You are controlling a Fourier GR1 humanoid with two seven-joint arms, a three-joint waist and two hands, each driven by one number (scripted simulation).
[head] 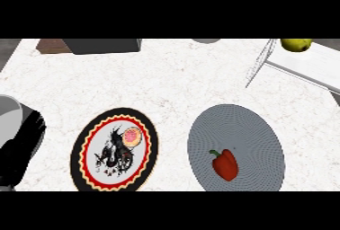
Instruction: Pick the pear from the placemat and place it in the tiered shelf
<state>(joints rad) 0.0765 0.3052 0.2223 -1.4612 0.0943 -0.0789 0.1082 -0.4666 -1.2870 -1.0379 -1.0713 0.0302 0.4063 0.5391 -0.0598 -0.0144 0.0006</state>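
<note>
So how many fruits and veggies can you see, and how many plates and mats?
pear: 1
pepper: 1
plate: 1
mat: 1
Total: 4

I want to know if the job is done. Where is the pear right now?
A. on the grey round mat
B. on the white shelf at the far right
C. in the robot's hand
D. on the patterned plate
B: the pear sits on the white shelf at the far right, while the grey mat holds only a red pepper.
</note>
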